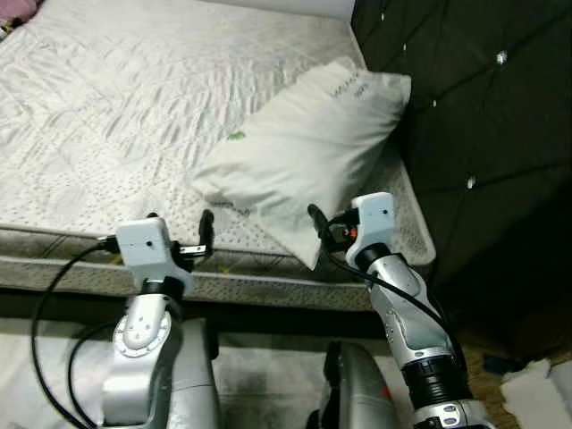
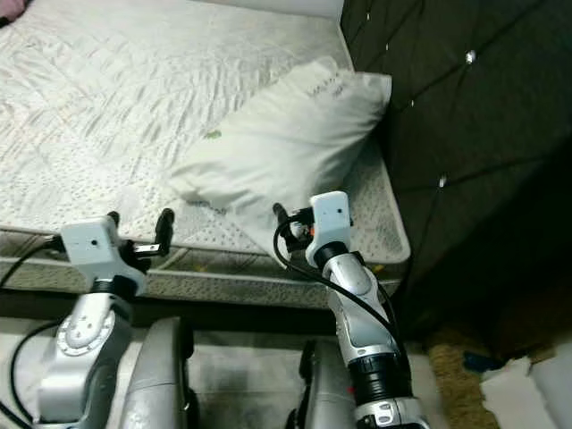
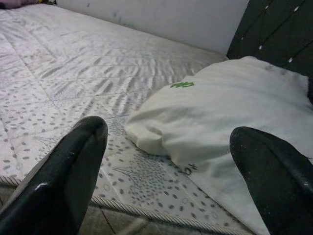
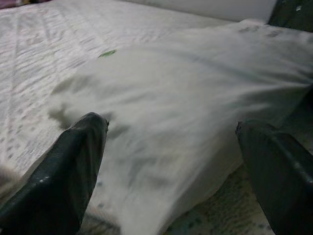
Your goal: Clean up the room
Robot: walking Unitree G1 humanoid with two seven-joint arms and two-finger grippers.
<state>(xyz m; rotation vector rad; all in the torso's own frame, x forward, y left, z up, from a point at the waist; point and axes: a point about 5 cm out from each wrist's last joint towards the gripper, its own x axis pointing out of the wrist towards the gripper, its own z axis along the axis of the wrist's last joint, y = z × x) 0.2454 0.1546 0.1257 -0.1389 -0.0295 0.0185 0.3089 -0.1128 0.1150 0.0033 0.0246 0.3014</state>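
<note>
Pillow (image 1: 304,147) lies askew on the bare mattress (image 1: 134,107), up at about one o'clock from the robot, one end leaning against the dark tufted headboard (image 1: 483,116) and its near corner hanging just over the bed's edge. Tidying here most likely means taking it by both ends and setting it square against the headboard.

To do that well, I judge each claw should come in low over the piped mattress edge and pinch a full fold of the soft casing, not just skim the cloth — a limp pillow will sag and slip from a shallow bite. The two grips want to be well apart, so it lifts level.

Right claw (image 1: 322,225) sits at the near corner, around five o'clock of the pillow. Its fingers (image 4: 63,171) are spread wide with the white bulk between them — whether they touch the cloth I cannot tell, and nothing is gripped.

Left claw (image 1: 183,232) hovers over the bed's edge at about seven o'clock of the pillow, near it but apart, also spread wide and empty, pointed toward the end with the small green mark (image 3: 182,84).
</note>
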